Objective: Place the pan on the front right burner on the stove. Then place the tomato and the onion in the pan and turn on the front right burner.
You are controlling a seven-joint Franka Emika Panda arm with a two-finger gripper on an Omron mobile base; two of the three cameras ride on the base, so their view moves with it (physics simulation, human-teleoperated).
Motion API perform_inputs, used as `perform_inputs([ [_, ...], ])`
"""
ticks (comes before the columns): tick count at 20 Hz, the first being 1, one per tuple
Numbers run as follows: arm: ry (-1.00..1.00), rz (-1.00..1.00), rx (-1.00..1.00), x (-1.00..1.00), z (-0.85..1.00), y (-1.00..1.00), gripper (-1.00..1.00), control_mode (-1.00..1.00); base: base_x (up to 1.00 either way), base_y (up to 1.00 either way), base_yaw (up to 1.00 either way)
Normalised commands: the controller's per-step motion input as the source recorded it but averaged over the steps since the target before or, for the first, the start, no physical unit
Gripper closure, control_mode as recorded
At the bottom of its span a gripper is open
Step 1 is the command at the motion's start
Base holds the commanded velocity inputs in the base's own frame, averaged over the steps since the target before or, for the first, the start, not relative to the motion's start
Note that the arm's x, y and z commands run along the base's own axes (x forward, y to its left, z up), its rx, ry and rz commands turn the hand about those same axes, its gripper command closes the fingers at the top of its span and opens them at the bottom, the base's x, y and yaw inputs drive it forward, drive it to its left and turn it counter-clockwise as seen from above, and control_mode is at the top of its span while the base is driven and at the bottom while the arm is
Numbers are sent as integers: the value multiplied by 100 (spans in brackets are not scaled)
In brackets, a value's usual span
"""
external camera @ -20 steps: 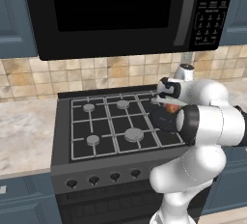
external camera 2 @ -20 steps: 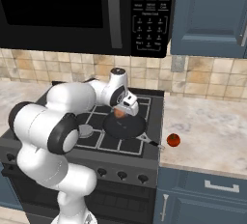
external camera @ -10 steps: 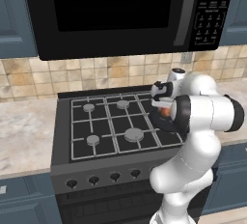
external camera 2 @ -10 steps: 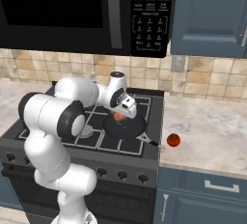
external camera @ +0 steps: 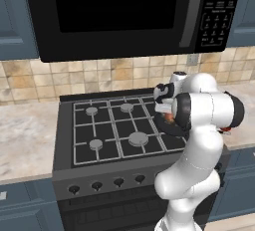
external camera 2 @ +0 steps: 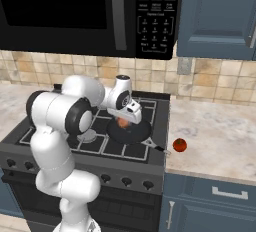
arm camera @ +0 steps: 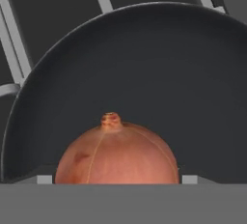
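Arm swung/re-posed vs 1 s back: elbow and forearm shifted in both base views, gripper [external camera 2: 129, 117] same spot over pan [external camera 2: 135, 132]; onion [external camera 2: 123, 123] lower toward pan, tomato [external camera 2: 179, 145] unmoved. Jaws wide; onion between fingertips, just above pan near the rim closest to the hand. Whether pads touch onion: can't tell. Pan sits on front right burner area of stove [external camera: 99, 163], handle pointing toward right counter, away from gripper to its right.

Risks (judgement): lifting off at an angle could nudge onion, roll it across pan; low retreat could clip pan rim, shift pan off burner.

Tomato still on counter [external camera 2: 220, 136], well right of gripper, beyond stove edge, near pan handle tip. Handle lies betw. gripper and tomato, so possible snag on reach. Knobs [external camera 2: 126, 181] low on front panel, below gripper. Microwave [external camera 2: 90, 11] overhead limits high lift.
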Motion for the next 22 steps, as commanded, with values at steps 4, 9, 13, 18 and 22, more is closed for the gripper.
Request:
perform_inputs([
  [4,9,0,2,0,-12,0,-100,-100,0,0,0],
  [9,2,0,1,0,-3,0,-100,-100,0,0,0],
  [13,0,0,0,-14,4,0,-100,-100,0,0,0],
  [18,-3,0,1,-36,32,0,-100,-100,0,0,0],
  [22,-7,0,1,-54,74,-21,-100,-100,0,0,0],
])
